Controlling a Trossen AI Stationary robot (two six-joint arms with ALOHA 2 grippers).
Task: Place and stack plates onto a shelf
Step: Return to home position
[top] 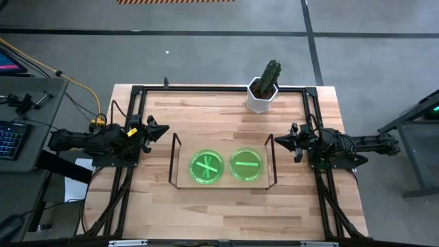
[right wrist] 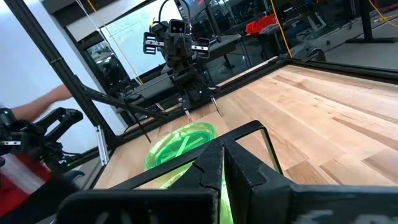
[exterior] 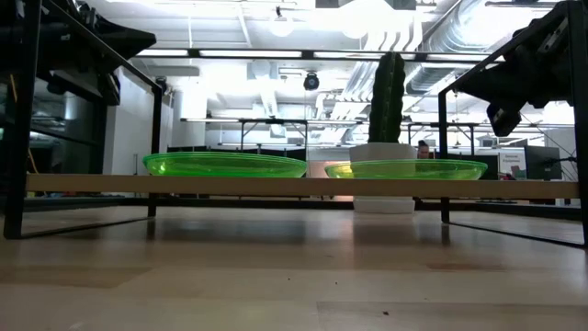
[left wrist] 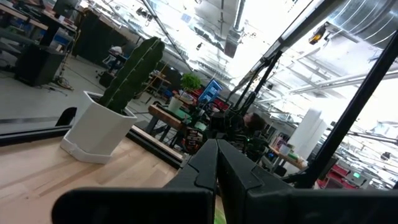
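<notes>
Green translucent plates lie on the wood-coloured surface of the low wire shelf at mid-table. The left stack shows crossed light stripes; the right plate shows a single stripe. In the low view both the left stack and the right plate rest flat on the shelf board. My left gripper hovers left of the shelf, shut and empty, as its wrist view shows. My right gripper hovers right of the shelf, shut and empty, with the left stack ahead of it.
A cactus in a white pot stands at the table's far edge, behind the shelf's right half. A larger black metal frame runs around the table top. Bare wood lies in front of and behind the shelf.
</notes>
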